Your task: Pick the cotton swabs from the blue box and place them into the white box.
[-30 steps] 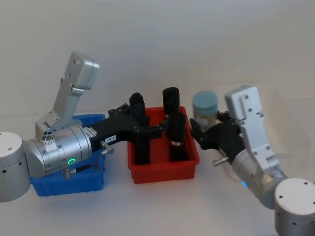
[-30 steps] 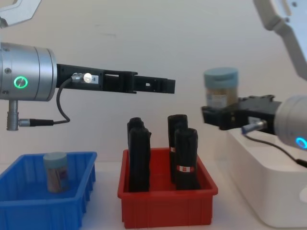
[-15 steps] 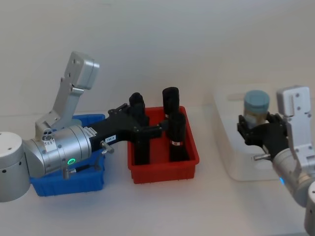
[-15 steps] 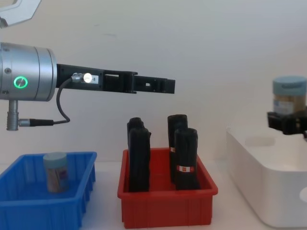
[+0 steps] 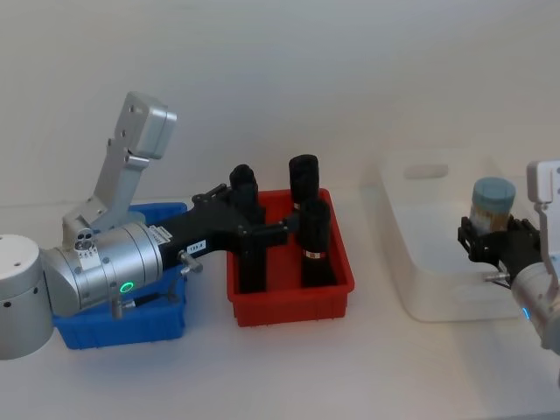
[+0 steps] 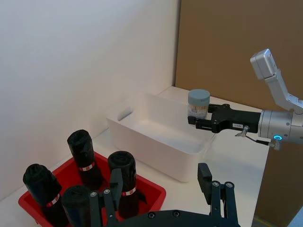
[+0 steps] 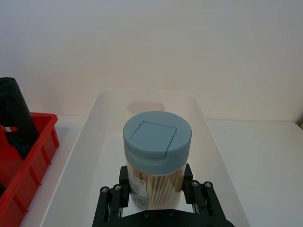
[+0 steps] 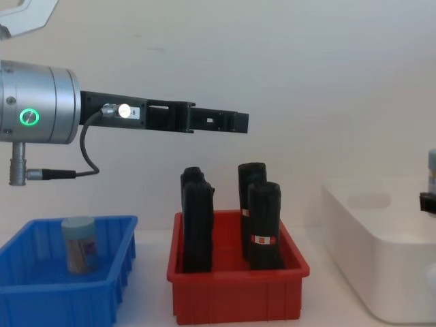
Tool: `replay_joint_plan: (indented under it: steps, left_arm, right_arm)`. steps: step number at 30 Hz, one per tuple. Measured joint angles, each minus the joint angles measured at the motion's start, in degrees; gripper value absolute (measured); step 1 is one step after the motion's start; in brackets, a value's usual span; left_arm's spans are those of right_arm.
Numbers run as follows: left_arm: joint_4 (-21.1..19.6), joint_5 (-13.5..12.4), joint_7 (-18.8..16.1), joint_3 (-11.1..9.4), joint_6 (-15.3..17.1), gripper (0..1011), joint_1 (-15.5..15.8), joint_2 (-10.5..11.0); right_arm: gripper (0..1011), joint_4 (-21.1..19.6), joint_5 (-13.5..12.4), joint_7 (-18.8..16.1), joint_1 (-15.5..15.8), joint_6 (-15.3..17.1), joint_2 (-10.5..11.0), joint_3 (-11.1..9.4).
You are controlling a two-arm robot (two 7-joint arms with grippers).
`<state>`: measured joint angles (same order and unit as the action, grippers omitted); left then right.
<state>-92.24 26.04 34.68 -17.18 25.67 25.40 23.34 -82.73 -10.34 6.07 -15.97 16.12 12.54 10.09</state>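
Above the white box (image 5: 420, 293), at the right of the bench (image 5: 289, 372), my right end effector (image 5: 495, 241) is clamped on a jar of cotton swabs (image 5: 493, 201), held upright. My left end effector (image 8: 237, 122) hovers over the red bin (image 8: 238, 300) of black cylinders (image 8: 264, 225), its fingers spread around nothing. A second jar (image 8: 80, 244) stands in the blue box (image 8: 61, 296).

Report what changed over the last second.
The right gripper, shut on a cotton swab jar, carried it rightward from beside the red bin to over the white box. The left gripper stayed above the red bin; another jar stayed in the blue box.
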Motion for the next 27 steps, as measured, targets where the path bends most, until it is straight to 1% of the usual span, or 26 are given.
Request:
replay_joint_plan:
  steps: [5, 7, 12, 13, 14, 16, 17, 19, 21, 27]
  left_arm:
    - [0.0, 0.0, 0.0, 0.0, 0.0, 1003, 0.0, 0.0]
    - [0.0, 0.0, 0.0, 0.0, 0.0, 1003, 0.0, 0.0]
    - [0.0, 0.0, 0.0, 0.0, 0.0, 1003, 0.0, 0.0]
    - [0.0, 0.0, 0.0, 0.0, 0.0, 1003, 0.0, 0.0]
    - [0.0, 0.0, 0.0, 0.0, 0.0, 1003, 0.0, 0.0]
    - [0.0, 0.0, 0.0, 0.0, 0.0, 1003, 0.0, 0.0]
    - [0.0, 0.0, 0.0, 0.0, 0.0, 1003, 0.0, 0.0]
    - [0.0, 0.0, 0.0, 0.0, 0.0, 1003, 0.0, 0.0]
    - [0.0, 0.0, 0.0, 0.0, 0.0, 1003, 0.0, 0.0]
    - [0.0, 0.0, 0.0, 0.0, 0.0, 1003, 0.0, 0.0]
  right_arm:
    - [623, 2.3, -0.9, -0.9, -1.3, 0.0, 0.0, -0.5]
    - [644, 2.9, -1.2, -1.2, -1.6, 0.0, 0.0, -0.7]
    - [813, 4.4, -1.9, -2.2, -2.5, -0.3, -0.1, -1.1]
    - [813, 4.7, -2.0, -2.4, -2.7, -0.4, -0.1, -1.2]
    - [864, 4.9, -2.1, -2.5, -2.8, -0.4, -0.1, -1.2]
    - [897, 5.1, -2.3, -2.7, -2.9, -0.5, -0.1, -1.3]
    - [942, 5.4, -2.4, -2.8, -3.1, -0.6, -0.1, -1.4]
    - [977, 5.5, -2.5, -3.0, -3.1, -0.8, -0.2, -1.5]
    - [1001, 5.6, -2.6, -3.1, -3.2, -1.0, -0.2, -1.6]
    - [1001, 5.6, -2.9, -3.3, -3.1, -1.9, -0.1, -1.9]
